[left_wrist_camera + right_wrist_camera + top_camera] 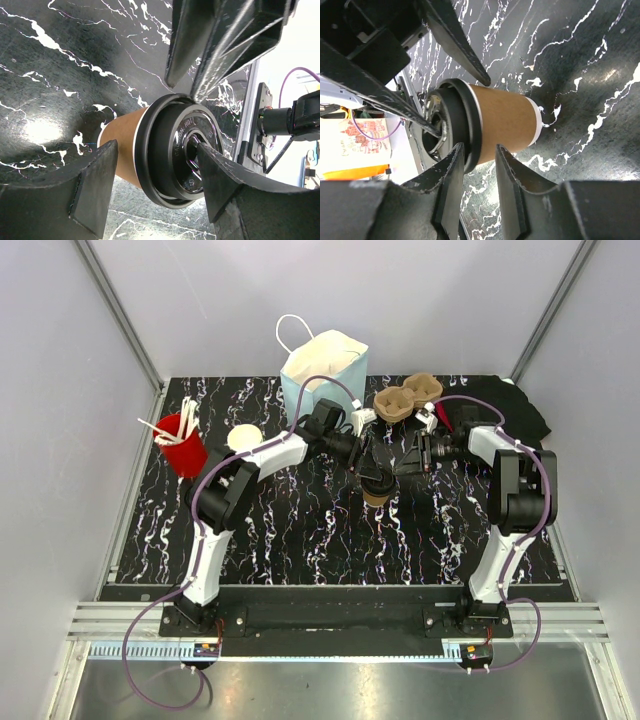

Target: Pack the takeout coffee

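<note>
The takeout coffee [378, 496], a tan paper cup [125, 150] with a round black lid [170, 150] on it, stands at the middle of the marble-patterned table. My left gripper [156, 150] is open and turned on edge. One finger [225, 180] rests on the lid's top; the other [95, 185] hangs beside the cup wall, apart from it. My right gripper [479, 150] comes from the other side, open, its narrow gap straddling the lid's rim [470, 125] above the cup [507, 117]. In the top view the grippers, left [368, 466] and right [398, 462], meet over the cup.
A pale blue paper bag [322, 375] stands open at the back. A brown pulp cup carrier [405, 398] lies right of it. A red cup [182, 448] with white sticks and a pale-rimmed tan cup [245, 437] stand at the left. Black cloth [522, 410] lies back right.
</note>
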